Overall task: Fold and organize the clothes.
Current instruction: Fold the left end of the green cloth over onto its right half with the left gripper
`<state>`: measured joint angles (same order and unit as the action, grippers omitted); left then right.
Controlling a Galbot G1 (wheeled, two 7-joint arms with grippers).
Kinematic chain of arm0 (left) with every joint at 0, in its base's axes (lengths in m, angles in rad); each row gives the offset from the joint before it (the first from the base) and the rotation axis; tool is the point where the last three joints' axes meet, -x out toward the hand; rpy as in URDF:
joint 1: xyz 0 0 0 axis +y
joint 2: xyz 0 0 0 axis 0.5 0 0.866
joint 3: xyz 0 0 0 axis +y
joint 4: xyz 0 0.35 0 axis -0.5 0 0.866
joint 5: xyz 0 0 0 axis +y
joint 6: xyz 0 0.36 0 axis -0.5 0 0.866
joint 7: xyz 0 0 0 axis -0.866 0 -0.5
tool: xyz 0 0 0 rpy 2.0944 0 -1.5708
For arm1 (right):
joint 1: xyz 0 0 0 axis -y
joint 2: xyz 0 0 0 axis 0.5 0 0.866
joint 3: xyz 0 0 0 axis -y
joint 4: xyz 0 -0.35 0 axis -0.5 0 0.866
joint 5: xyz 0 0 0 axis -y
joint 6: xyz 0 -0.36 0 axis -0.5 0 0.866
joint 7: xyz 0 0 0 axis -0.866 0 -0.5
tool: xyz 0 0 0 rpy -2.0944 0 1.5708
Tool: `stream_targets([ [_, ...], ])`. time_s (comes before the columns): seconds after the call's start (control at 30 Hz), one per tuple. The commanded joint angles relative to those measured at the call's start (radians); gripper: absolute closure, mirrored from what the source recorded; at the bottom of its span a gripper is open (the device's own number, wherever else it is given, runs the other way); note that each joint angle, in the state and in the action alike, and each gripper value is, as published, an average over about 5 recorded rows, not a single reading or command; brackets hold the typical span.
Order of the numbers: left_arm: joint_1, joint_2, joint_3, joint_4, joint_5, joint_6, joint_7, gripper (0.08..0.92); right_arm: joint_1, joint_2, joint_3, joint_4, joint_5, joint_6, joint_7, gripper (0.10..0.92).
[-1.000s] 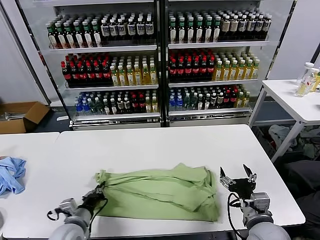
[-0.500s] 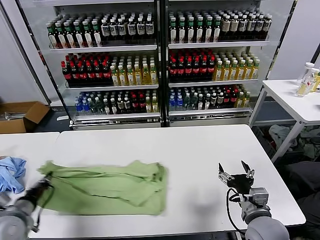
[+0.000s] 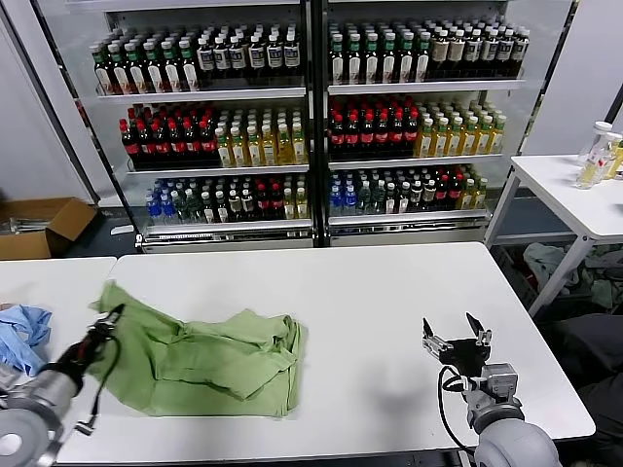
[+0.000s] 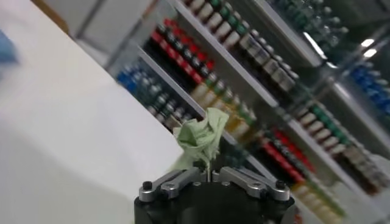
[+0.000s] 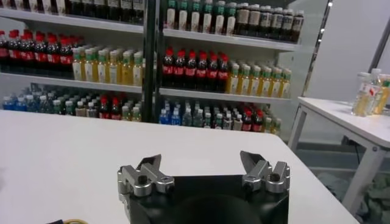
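Shirt [image 3: 200, 355] first: the light green polo lies bunched on the left half of the white counter [image 3: 360, 292], its far-left corner lifted off the surface; the left pincer [image 3: 105, 323] is clamped shut on that corner, and the left wrist view shows a crumpled tuft of green cloth [image 4: 200, 137] pinched between its closed jaws; a second ago the garment was spread before the robot in the middle of the counter, reaching nearly to the right pincer [image 3: 456, 336], and since then the left arm has dragged it leftward, so that it now sits well apart from the right side and close to the light blue garment [image 3: 21, 336] at the counter's left edge; the right pincer hangs above the bare counter with its jaws spread wide, holding nothing, and has barely moved; behind stand the drink coolers [image 3: 311, 117] full of bottles; to my eye the pull has slid and rumpled the shirt rather than made a clean fold, with 1 hand doing all the work; the cloth looks wrinkled and doubled near its right edge, so I would judge that flattening remains before it counts as tidy.
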<state>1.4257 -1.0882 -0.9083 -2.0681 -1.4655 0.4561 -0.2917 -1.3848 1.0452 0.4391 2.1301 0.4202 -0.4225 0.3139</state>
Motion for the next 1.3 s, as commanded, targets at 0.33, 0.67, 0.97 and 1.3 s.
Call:
stream_targets([
  [0.33,-0.188,-0.127,0.482,0.027,0.09,-0.014,-0.029,0.904,0.021,0.001,-0.007,-0.024,0.0,0.005,-0.005,0.203],
  [0.67,-0.184,-0.118,0.597,0.072,0.266,0.009,0.022,0.904,0.036,0.002,-0.011,-0.034,0.002,0.007,-0.007,0.202],
  [0.97,-0.195,-0.102,0.606,0.06,0.329,0.036,0.17,0.734,0.046,0.007,-0.021,-0.043,0.002,0.011,-0.004,0.202],
  [1.3,-0.083,-0.061,0.411,-0.043,0.37,0.017,0.15,0.449,0.046,0.014,-0.019,-0.039,0.003,0.016,-0.005,0.202],
])
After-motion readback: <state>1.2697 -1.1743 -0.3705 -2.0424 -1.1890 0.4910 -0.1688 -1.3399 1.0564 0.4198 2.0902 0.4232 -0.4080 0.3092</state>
